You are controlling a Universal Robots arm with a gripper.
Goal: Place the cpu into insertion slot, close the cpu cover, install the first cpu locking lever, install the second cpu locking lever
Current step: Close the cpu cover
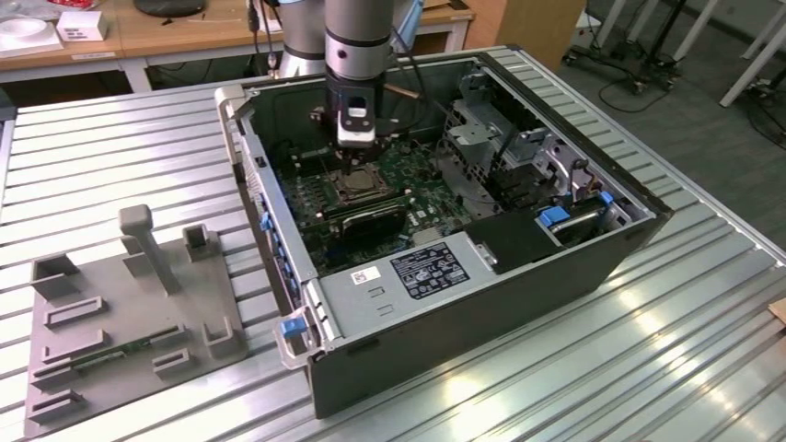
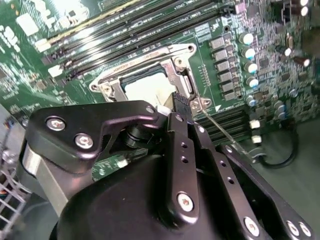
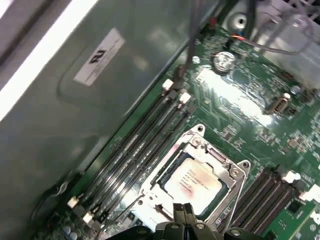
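Your tool (image 3: pixel 185 214) is pinched narrow with nothing in it, close over one edge of the cover (image 3: pixel 232 172). That cover lies closed over the chip (image 3: pixel 192 182), which is seated in its socket (image 3: pixel 168 172) on the green board (image 3: pixel 250 115), inside the case (image 1: pixel 491 304) on the counter (image 1: pixel 687 304).

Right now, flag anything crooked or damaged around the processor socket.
Nothing stands out. The pale grey square cpu lies flat and square inside the window of the silvery metal cpu cover; the black claw is at its edge.
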